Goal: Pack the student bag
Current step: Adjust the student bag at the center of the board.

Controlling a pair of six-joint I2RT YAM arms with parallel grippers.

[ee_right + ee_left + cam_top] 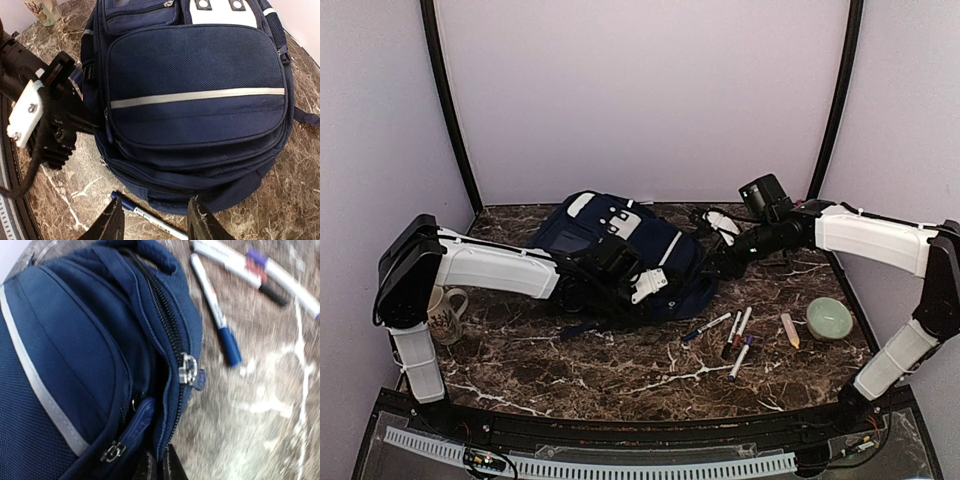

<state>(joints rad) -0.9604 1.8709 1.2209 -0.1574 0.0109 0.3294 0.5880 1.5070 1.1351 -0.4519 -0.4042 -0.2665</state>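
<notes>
The student bag (620,240) is a navy-blue backpack lying flat at the middle back of the marble table, its white stripe (197,96) facing up. My left gripper (660,295) is at the bag's near right edge. In the left wrist view its fingers (161,467) are shut on the blue fabric lip beside the open zipper (186,369). My right gripper (157,222) hovers open just off the bag's right end, above a blue-capped marker (150,220); nothing is between its fingers.
Several markers (735,335) and a short pencil-like stick (789,330) lie right of the bag. A pale green bowl (830,318) sits near the right edge. A patterned mug (448,312) stands at the left, by the left arm.
</notes>
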